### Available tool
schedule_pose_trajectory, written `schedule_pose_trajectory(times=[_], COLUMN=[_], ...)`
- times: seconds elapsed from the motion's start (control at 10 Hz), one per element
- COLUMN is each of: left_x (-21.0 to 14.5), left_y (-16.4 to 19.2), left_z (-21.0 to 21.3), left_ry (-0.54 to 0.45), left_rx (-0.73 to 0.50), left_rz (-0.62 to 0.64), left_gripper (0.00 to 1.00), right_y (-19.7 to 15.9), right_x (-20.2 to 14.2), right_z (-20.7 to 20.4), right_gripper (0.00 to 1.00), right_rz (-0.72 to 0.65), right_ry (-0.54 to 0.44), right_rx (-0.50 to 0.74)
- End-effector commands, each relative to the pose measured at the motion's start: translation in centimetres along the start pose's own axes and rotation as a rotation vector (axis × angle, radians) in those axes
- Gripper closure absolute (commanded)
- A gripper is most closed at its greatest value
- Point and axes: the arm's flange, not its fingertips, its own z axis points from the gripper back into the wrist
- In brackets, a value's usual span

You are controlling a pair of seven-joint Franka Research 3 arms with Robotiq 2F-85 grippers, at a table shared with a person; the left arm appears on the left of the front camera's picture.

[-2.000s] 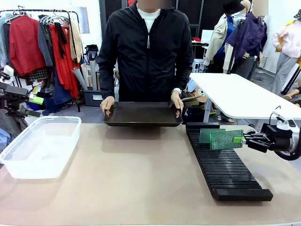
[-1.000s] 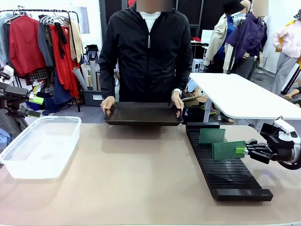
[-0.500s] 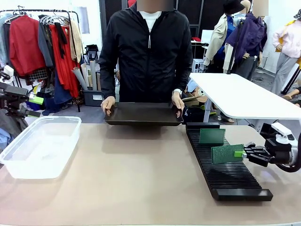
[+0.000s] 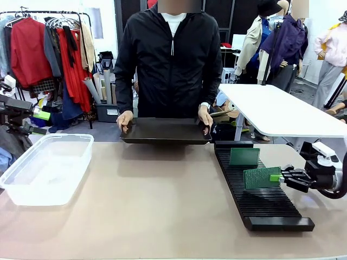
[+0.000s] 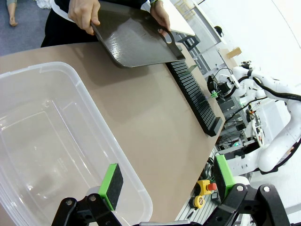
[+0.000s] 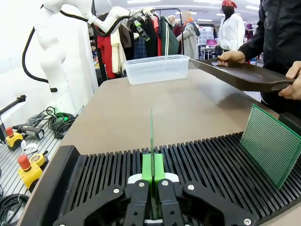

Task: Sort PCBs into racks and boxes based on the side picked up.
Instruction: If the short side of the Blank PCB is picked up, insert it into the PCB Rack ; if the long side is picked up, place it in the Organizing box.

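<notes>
PCB [image 4: 262, 177] clamped upright in right tool [image 4: 282, 176], over rack [image 4: 260, 195].

Lighting is bright, even and overhead in all three views; the front view is sharp, with only a soft shadow on the worktop [image 4: 162, 200] beneath the dark tray [image 4: 165, 131] and a faint sheen on the clear box [image 4: 46, 168]. The left wrist view shows strong wide-angle bending, its upper right corner washed out to white, and glare streaks across the box wall. In the right wrist view the background is overexposed, and the nearest tool [image 6: 151, 200] parts look slightly soft.
</notes>
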Motion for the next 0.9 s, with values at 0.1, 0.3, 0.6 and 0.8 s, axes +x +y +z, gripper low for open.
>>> schedule_pose_trajectory(times=[0.1, 0.3, 0.6, 0.8], left_x=[0.08, 0.08, 0.08, 0.08], left_y=[-0.23, -0.23, -0.23, -0.23], left_z=[0.09, 0.09, 0.09, 0.09], left_ry=[0.0, 0.0, 0.0, 0.0], left_rx=[0.0, 0.0, 0.0, 0.0], left_rz=[0.003, 0.003, 0.003, 0.003], left_gripper=[0.0, 0.0, 0.0, 0.0], right_y=[-0.58, -0.78, -1.09, -1.31], right_x=[0.07, 0.12, 0.19, 0.08], right_z=[-0.2, -0.28, -0.4, -0.48], right_gripper=[1.0, 1.0, 1.0, 1.0], right_rz=[0.03, 0.034, 0.034, 0.022], right_ry=[-0.019, -0.032, -0.038, -0.027], right_rx=[0.007, -0.001, -0.011, -0.01])
